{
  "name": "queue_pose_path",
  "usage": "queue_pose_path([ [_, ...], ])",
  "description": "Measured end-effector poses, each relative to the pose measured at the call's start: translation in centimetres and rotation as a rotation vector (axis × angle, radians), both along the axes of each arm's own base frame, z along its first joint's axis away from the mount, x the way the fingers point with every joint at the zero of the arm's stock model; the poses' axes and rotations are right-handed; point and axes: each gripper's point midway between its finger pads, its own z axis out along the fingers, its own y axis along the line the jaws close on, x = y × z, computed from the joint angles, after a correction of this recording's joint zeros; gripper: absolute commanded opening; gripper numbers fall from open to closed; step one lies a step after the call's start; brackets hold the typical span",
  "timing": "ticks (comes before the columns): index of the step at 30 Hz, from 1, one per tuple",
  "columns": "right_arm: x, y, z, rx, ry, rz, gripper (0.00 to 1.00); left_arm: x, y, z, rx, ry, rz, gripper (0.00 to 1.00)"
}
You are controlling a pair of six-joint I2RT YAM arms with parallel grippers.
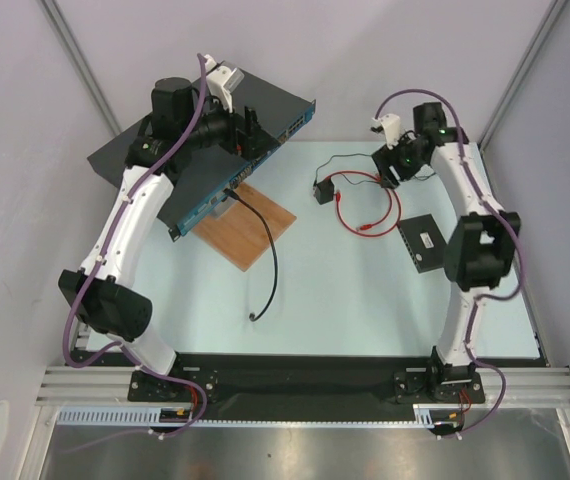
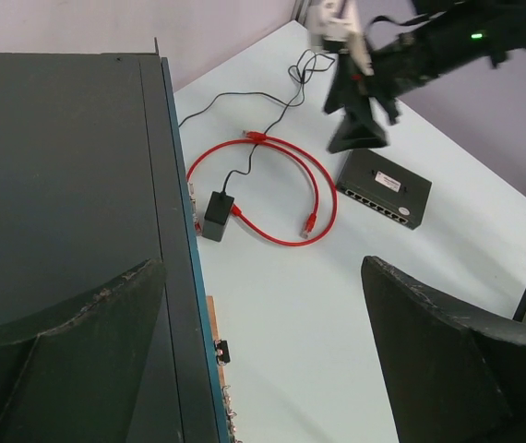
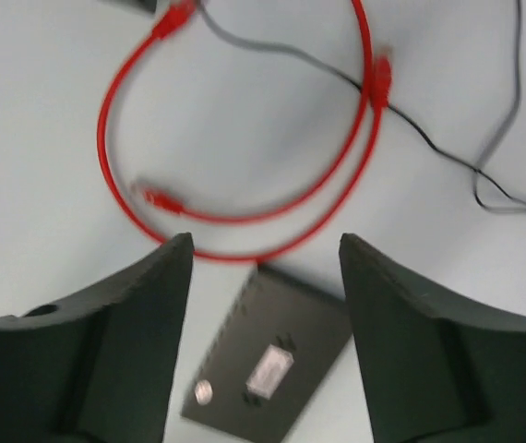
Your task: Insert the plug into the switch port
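Hovering over plug and switch port, right claw gapes empty; left claw released astride rack edge.

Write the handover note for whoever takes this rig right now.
Left gripper: open, empty, above the grey rack unit, away from the job.
Right gripper: open, empty, over the red cable and the switch.
Plug: loose on the table inside the cable's loop, beside the switch.
Switch port: nothing plugged in.
Done: nothing yet.
Left: grasp the plug, line it up, push it into the port.
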Motion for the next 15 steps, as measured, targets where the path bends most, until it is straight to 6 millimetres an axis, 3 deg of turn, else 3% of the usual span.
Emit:
queue_pose_path([
  [4,3.9,2.3,-3.6,0.101,0.083,-0.103,0.67,0.1,0.1,0.0,0.003,-0.002,0.005,0.93],
  [8,6.2,3.9,-6.4,0.157,0.126,-0.163,0.67,0.2,0.2,-0.1,0.004,-0.003,0.012,0.92],
  [15,7.7,6.5,-9.7,0.198,0.146,-0.185,0.67,0.5,0.4,-0.1,0.008,-0.007,0.030,0.92],
])
